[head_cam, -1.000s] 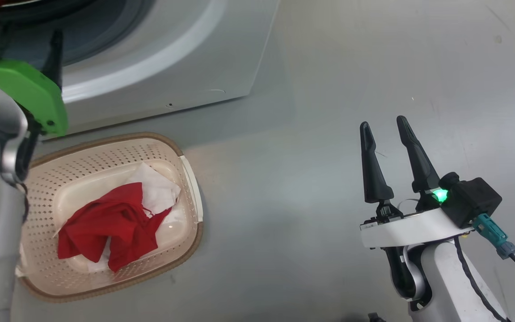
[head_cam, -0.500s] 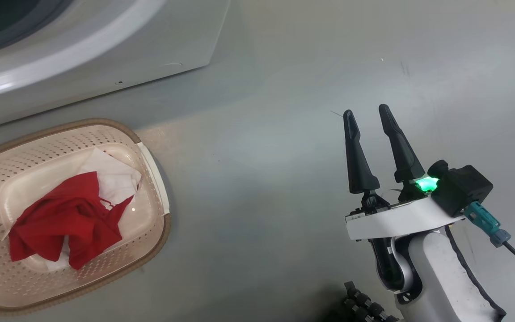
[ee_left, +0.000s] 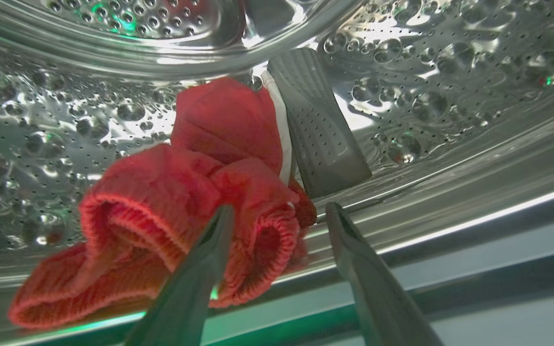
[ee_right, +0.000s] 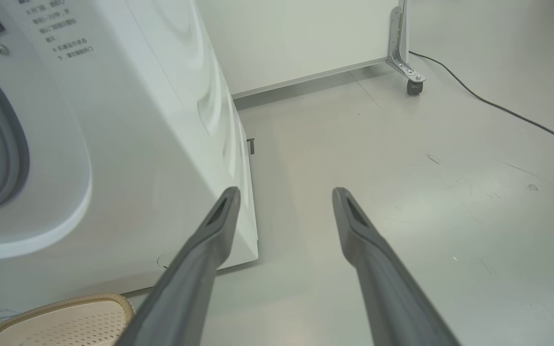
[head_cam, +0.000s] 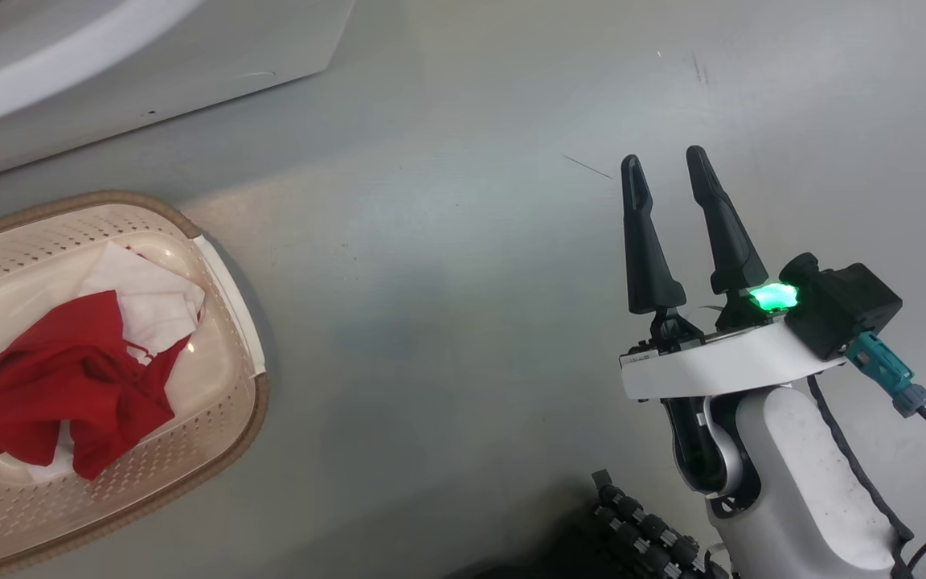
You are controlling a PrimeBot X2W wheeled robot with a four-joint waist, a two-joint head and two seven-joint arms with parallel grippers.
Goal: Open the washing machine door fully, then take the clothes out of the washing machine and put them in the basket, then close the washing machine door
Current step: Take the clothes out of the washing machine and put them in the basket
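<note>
The left hand (ee_left: 279, 207) spreads open at soft red clothes (ee_left: 171, 187) inside the white washing machine (ee_right: 137, 120)'s perforated steel drum (ee_left: 426, 57), while the right hand (head_cam: 664, 157) hangs open over grey floor (head_cam: 447, 281).

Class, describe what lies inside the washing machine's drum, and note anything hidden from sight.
In the drum lies a crumpled red garment with a white band, beside a grey paddle. The open left gripper covers part of it; whatever is beneath the garment is hidden.
</note>
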